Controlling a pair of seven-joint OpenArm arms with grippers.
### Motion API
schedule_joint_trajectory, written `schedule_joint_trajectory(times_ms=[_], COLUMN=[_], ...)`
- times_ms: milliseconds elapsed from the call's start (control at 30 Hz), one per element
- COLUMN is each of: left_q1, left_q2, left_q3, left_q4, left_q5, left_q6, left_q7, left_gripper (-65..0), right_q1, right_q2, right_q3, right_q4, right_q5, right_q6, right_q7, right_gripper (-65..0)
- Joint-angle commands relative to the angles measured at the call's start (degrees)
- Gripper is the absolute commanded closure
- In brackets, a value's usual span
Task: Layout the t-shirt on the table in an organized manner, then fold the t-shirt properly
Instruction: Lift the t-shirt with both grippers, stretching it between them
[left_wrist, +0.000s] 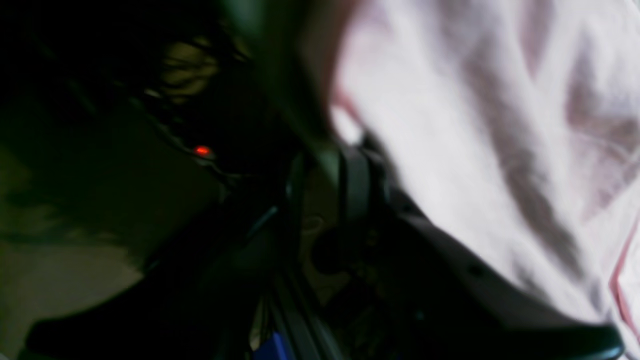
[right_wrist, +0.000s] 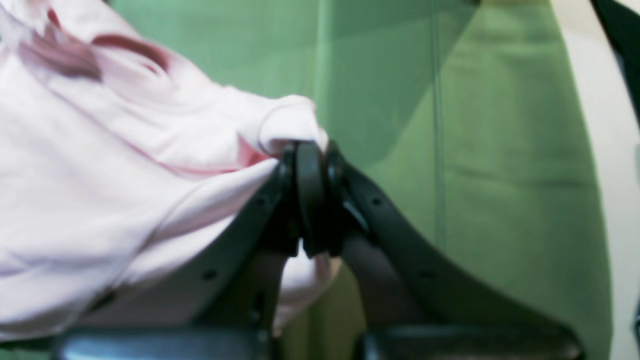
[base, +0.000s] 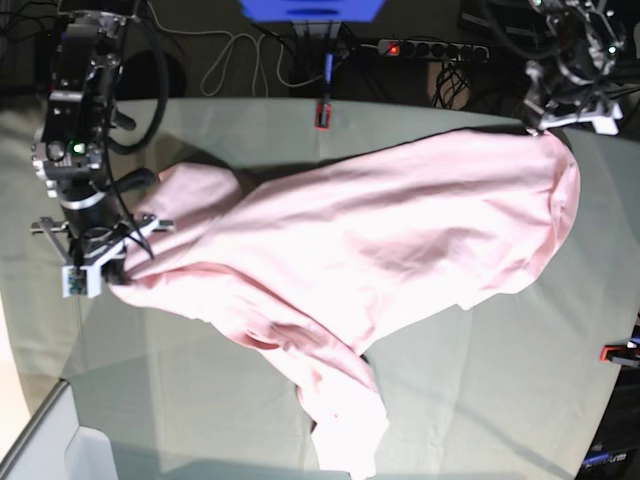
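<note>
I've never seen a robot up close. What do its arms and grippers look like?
Both arms are dark metal hung with black cables. The right gripper has curved black fingers with small holes. A white bracket sits behind it, and the left gripper has one too. A green light glows on the right arm.
</note>
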Motion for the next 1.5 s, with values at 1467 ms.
schedule_joint_trajectory(times_ms=[1467], left_q1=[-1.2], left_q2=[-6.0], left_q3=[-7.2], left_q4=[12.9], left_q5=[5.0], left_q6=[0.0], left_q7=[-4.8], left_gripper=[0.0], right_q1=[-4.4], right_q2=[2.6], right_q3=[0.8], right_q4=[1.2], right_q5=[-0.3], right_q6=[-0.6], right_q7=[1.6], right_gripper=[0.0])
